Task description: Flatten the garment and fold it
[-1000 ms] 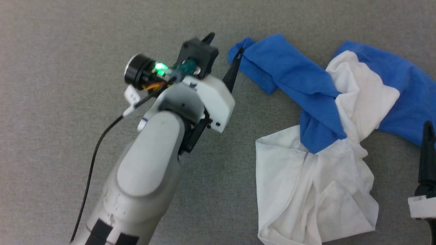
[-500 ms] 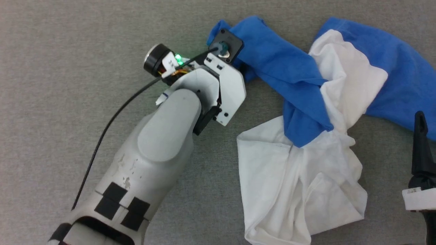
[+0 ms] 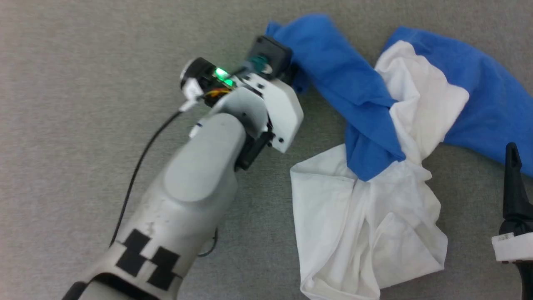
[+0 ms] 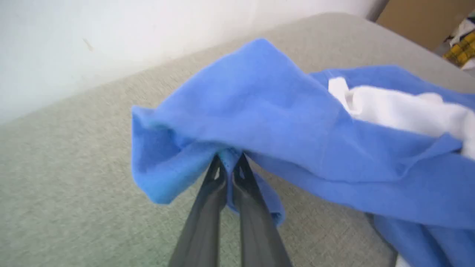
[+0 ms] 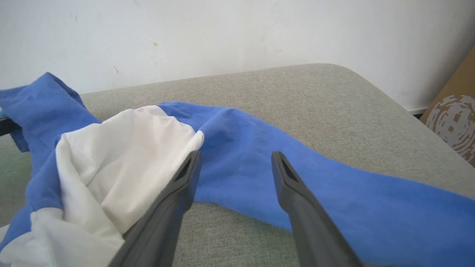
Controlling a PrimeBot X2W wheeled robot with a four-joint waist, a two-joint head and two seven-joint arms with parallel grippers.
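Your left claw [image 4: 229, 164] is clamped on the hem of one bright blue sleeve [image 3: 329, 62] of the crumpled white cotton T-shirt [image 3: 374, 233], its two dark fingers pressed together with a fold of blue cloth between them. The shirt lies on the grey fabric-covered table [image 3: 83, 83], to the right of that claw. From the pinch, the sleeve runs diagonally back toward you into a bunched knot at the middle. The white body spills from there toward the near edge in loose, doubled folds. The second blue sleeve [image 3: 479, 108] stretches the other way, out to the right, so the shirt's long axis runs sleeve to sleeve across the far side of the table. Your right claw [image 5: 236, 157] is the nearer one to that second sleeve. Its jaws stand wide apart and hold nothing, and they point at the blue cloth just past the white-and-blue seam. Whether the fingertips touch the fabric cannot be told. To my eye, spreading the shirt goes on with the left claw alone drawing its sleeve out to the left and then letting go, while the right claw stays open and empty.
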